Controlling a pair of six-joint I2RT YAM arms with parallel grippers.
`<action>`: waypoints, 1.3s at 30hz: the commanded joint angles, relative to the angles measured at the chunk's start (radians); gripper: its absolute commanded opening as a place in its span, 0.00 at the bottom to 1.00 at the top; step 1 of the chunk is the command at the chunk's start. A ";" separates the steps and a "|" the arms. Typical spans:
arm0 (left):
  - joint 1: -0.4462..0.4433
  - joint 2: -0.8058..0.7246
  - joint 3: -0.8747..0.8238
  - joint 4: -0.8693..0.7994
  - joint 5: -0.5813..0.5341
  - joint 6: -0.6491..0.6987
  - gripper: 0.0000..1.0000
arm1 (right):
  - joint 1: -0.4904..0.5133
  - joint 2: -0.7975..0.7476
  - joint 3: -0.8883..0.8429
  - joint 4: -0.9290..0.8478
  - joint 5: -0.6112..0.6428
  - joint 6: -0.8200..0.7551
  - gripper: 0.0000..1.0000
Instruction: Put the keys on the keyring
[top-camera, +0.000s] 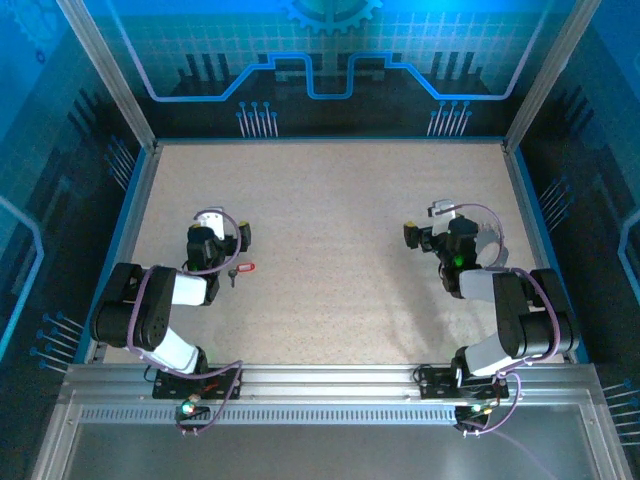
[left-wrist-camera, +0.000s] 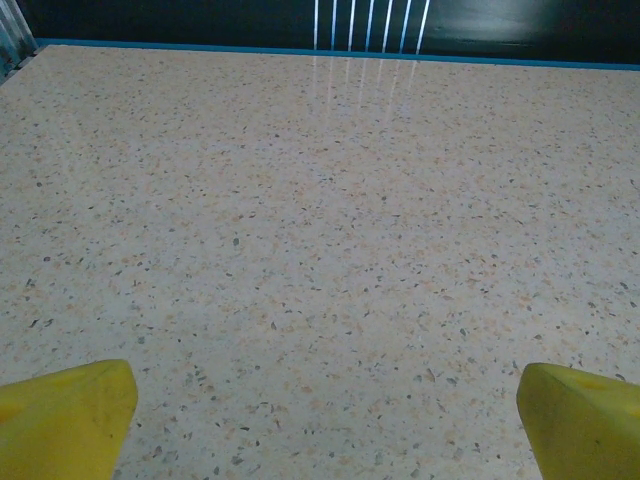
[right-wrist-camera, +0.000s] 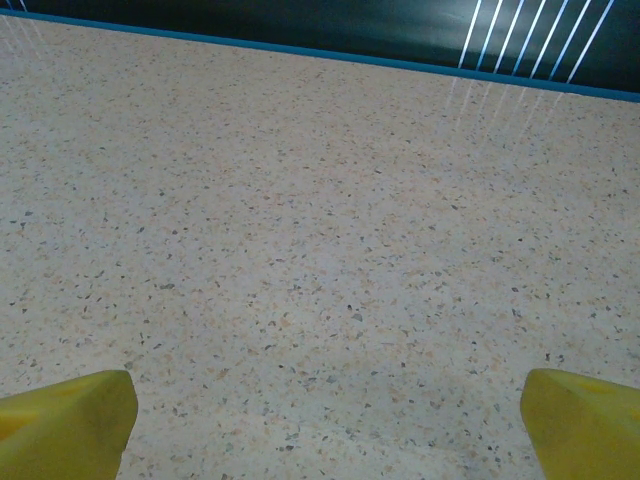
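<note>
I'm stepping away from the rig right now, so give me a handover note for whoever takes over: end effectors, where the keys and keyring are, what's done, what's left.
left end effector: open, nothing between its fingers, bare table ahead of it.
right end effector: open, nothing held, bare table ahead too.
red-tagged key: lies loose on the table, just right of the left arm near its wrist.
keyring: I cannot tell where it is.
Done: nothing yet; the key is not on any ring.
Left: locate the keyring, pick up the key, thread it on.
</note>
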 joint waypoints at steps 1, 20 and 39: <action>0.008 -0.007 0.020 -0.003 0.030 0.004 0.99 | -0.010 0.006 0.008 -0.009 -0.021 0.015 1.00; -0.034 -0.431 0.228 -0.613 -0.090 -0.071 0.99 | 0.045 -0.423 0.101 -0.369 0.207 0.013 1.00; 0.008 -0.432 0.496 -0.986 -0.088 -0.202 0.99 | -0.052 -0.487 0.224 -1.080 0.618 0.944 1.00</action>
